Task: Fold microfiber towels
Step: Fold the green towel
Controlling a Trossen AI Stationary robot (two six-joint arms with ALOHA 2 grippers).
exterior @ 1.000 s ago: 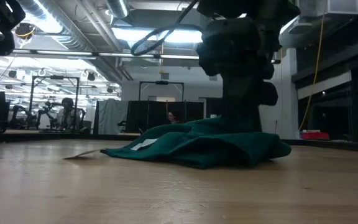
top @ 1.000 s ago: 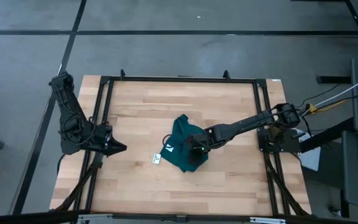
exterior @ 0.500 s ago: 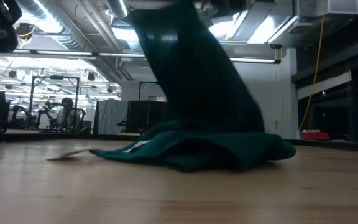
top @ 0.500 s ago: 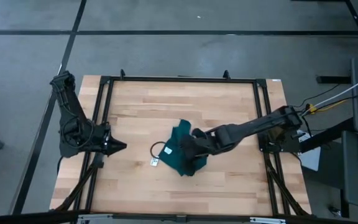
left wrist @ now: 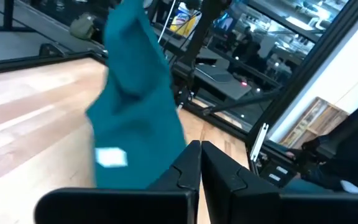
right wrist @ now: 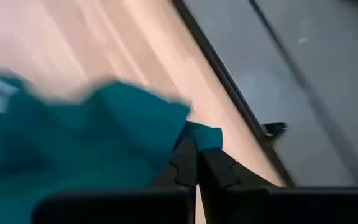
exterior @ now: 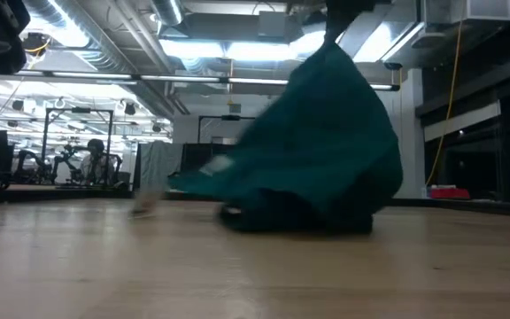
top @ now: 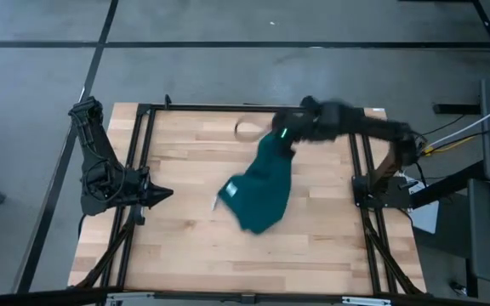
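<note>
towel (top: pixel 260 189) now lifted (one corner), wooden table (top: pixel 194 246), workshop behind

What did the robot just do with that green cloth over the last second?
The right gripper shut on the towel, then swung up toward the table's far edge, lifting the cloth so it hangs with its lower end on the wood. The left gripper stayed parked at the left side.

No text can be read; the towel's (top: pixel 259 185) white label (left wrist: pixel 111 157) shows only as a blur.
</note>
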